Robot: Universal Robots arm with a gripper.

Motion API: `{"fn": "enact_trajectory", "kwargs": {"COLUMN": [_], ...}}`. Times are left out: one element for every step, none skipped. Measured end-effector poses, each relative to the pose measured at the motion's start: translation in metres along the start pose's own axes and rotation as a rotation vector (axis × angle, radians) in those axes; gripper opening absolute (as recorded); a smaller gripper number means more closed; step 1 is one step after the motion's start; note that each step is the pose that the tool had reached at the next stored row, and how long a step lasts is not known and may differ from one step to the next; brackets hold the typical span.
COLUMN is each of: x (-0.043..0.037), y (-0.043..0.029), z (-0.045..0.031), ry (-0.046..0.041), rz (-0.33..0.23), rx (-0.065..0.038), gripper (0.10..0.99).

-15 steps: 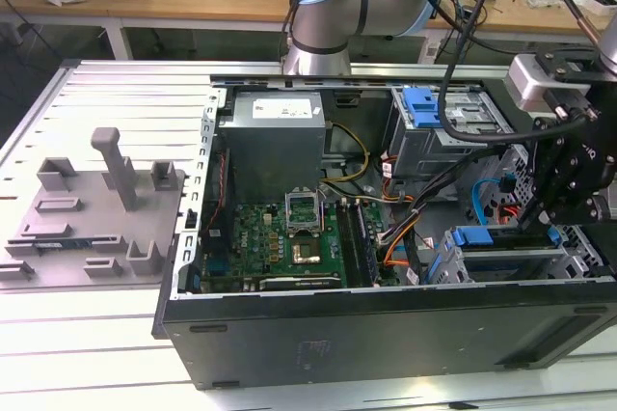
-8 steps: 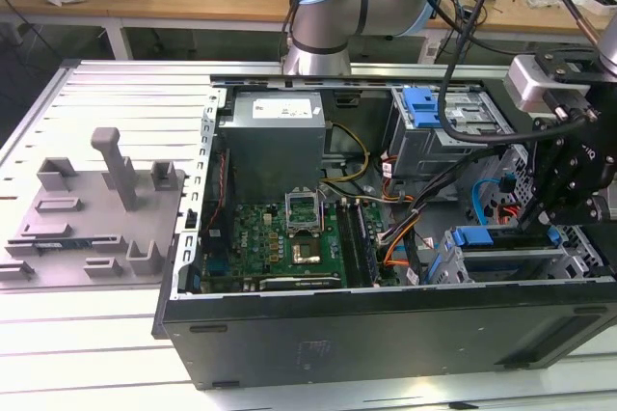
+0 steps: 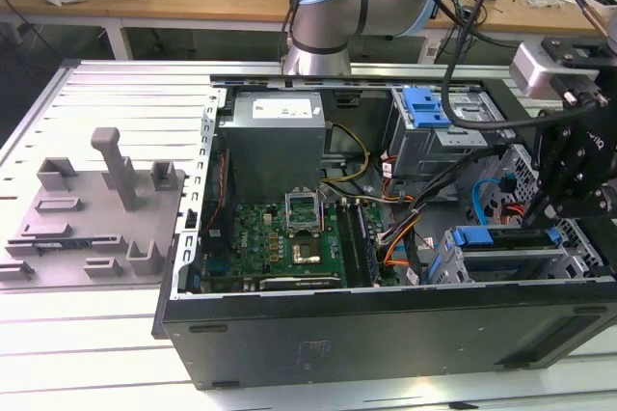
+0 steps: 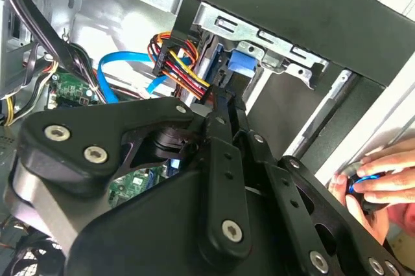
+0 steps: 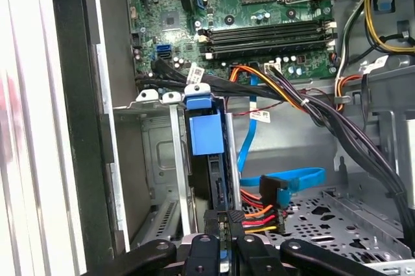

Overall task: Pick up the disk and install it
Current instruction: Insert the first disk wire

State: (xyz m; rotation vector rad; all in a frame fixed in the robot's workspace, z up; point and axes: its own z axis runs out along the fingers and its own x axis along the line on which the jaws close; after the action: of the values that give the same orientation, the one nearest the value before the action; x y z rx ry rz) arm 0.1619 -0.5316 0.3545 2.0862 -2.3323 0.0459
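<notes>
**Disk seated edge-on in the lower drive cage**

In the exterior view, a grey fixture [image 3: 92,213] sits on the worktop [image 3: 87,334] at the left; the open computer case [image 3: 386,329] lies beside it, side up for access. The disk [image 3: 501,237] stands in the drive cage [image 3: 501,261] at that view's right, under the gripper [image 3: 569,179]. In the first wrist view the fingers [image 5: 249,237] look closed on the disk's edge, its blue carrier [image 5: 206,135] upright. The second wrist view adds a person's hand [image 4: 376,182] outside the case.

One computer case [image 3: 386,339], one motherboard [image 3: 280,237], two blue carriers [image 3: 427,107], one grey fixture [image 3: 96,213]
</notes>
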Motion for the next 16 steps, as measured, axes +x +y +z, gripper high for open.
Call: {"fn": "enact_trajectory", "kwargs": {"x": [-0.0008, -0.0016, -0.0023, -0.0028, -0.0031, -0.0034, -0.0040, -0.0046, -0.0053, -0.0062, -0.0070, -0.0070, -0.0070, -0.0071, -0.0070, -0.0066], "y": [0.0002, 0.0003, 0.0005, 0.0005, 0.0006, 0.0006, 0.0007, 0.0007, 0.0008, 0.0010, 0.0011, 0.0011, 0.0011, 0.0010, 0.0010, 0.0010], "z": [-0.0012, -0.0022, -0.0035, -0.0043, -0.0048, -0.0049, -0.0050, -0.0050, -0.0050, -0.0049, -0.0049, -0.0049, -0.0049, -0.0049, -0.0048, -0.0046], "ry": [0.0006, 0.0010, 0.0015, 0.0014, 0.0013, 0.0010, 0.0008, 0.0007, 0.0007, 0.0006, 0.0006, 0.0005, 0.0005, 0.0006, 0.0006, 0.0004], "rz": [0.000, 0.000, 0.000, 0.000, -0.001, -0.001, -0.002, -0.004, -0.012, -0.019, -0.023, -0.025, -0.025, -0.025, -0.025, -0.025], "rx": [0.000, 0.001, 0.001, 0.002, 0.002, 0.003, 0.004, 0.004, 0.005, 0.005, 0.005, 0.005, 0.005, 0.005, 0.005, 0.005], "gripper": [0.169, 0.169, 0.169, 0.169, 0.169, 0.169, 0.169, 0.169, 0.169, 0.169, 0.169, 0.169, 0.169, 0.169, 0.169, 0.169]}}
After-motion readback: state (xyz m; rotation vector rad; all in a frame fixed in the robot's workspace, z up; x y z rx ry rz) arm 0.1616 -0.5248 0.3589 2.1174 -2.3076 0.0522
